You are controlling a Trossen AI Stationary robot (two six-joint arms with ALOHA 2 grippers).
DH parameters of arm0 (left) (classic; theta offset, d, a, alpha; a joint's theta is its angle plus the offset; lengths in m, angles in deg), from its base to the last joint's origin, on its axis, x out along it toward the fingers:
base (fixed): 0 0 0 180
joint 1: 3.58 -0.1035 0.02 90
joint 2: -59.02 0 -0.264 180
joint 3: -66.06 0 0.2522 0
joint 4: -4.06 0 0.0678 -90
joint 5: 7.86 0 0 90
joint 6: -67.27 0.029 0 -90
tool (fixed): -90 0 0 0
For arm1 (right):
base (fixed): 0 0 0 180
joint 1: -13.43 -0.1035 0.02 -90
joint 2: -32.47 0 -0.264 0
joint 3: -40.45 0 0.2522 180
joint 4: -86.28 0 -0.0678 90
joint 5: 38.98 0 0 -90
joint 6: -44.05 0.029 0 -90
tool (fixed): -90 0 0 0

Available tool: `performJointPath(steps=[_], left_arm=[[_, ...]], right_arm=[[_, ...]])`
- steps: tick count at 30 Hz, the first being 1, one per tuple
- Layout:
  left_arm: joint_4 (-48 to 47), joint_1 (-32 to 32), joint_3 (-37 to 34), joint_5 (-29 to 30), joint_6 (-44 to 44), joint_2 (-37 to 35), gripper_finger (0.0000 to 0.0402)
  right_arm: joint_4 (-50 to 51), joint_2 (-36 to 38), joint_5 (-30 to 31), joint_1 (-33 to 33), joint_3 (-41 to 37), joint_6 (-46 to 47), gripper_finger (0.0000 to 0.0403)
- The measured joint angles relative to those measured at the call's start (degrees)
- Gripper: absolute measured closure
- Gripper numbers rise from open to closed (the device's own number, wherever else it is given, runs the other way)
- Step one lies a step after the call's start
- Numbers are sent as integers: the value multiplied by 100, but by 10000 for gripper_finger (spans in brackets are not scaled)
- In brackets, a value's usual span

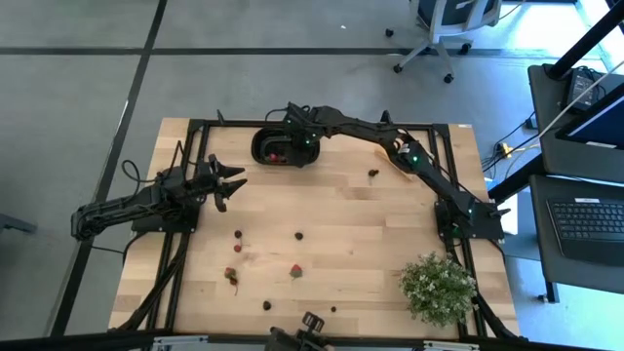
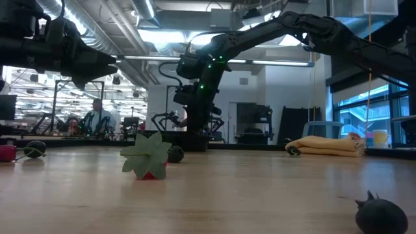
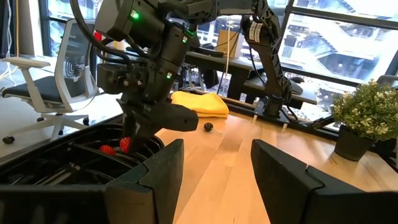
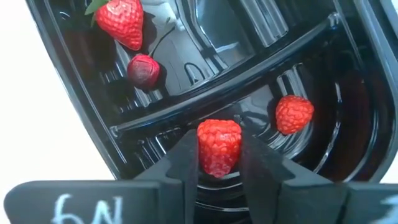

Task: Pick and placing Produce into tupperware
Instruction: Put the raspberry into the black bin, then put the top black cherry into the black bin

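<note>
The tupperware (image 1: 265, 146), a black oval container with two compartments, sits at the table's far edge. My right gripper (image 1: 300, 146) reaches down into it, shut on a red raspberry-like piece (image 4: 219, 146). One compartment holds another red piece (image 4: 294, 114). The other holds a strawberry (image 4: 121, 22) and a dark red berry (image 4: 143, 70). More produce lies loose on the table: dark berries (image 1: 238, 234) (image 1: 299, 235) and red pieces (image 1: 295, 271) (image 1: 232, 277). My left gripper (image 1: 234, 183) waits open at the table's left. My right gripper pinches the red raspberry-like piece by its two sides (image 4: 205, 149) between its two fingers. The fingers come from above, slanting steeply down into the container. The piece sits upright between the fingertips (image 4: 186, 158), over the compartment next to the divider (image 4: 249, 81). I cannot tell whether it touches the floor.
A yellow folded cloth (image 1: 398, 156) lies at the far right, with a dark berry (image 1: 374, 174) near it. A potted plant (image 1: 437, 288) stands at the near right corner. The middle of the wooden table holds only the scattered fruit.
</note>
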Motion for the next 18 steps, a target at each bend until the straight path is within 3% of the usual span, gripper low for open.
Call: performJointPath(steps=[9, 18], left_arm=[[1, -1, -1, 0, -26, 0, 220], [-1, 1, -1, 0, -4, 0, 220]], right_arm=[[9, 0, 0, 0, 0, 147, 266], [55, 2, -1, 0, 0, 149, 259]])
